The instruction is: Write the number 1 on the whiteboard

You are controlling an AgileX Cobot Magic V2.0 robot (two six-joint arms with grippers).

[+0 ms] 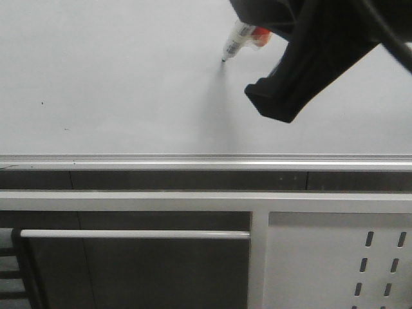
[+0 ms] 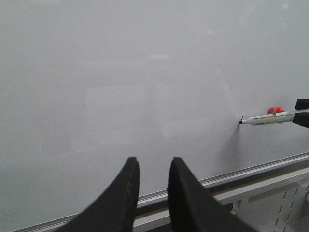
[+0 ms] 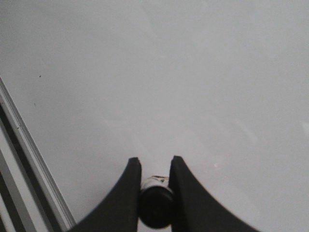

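The whiteboard stands upright, wide and glossy white-grey, with a silver edge along its bottom. No number 1 shows on it. My right gripper is shut on a white marker with an orange-red part. The marker's black tip touches the board right of the middle. The left wrist view shows the same marker with its tip on the board. My left gripper is held in front of the board near the silver edge, its fingers a little apart with nothing between them.
A few tiny black specks dot the board on the left. In front of the silver edge run a dark gap, a white frame rail and a white perforated metal panel at the lower right.
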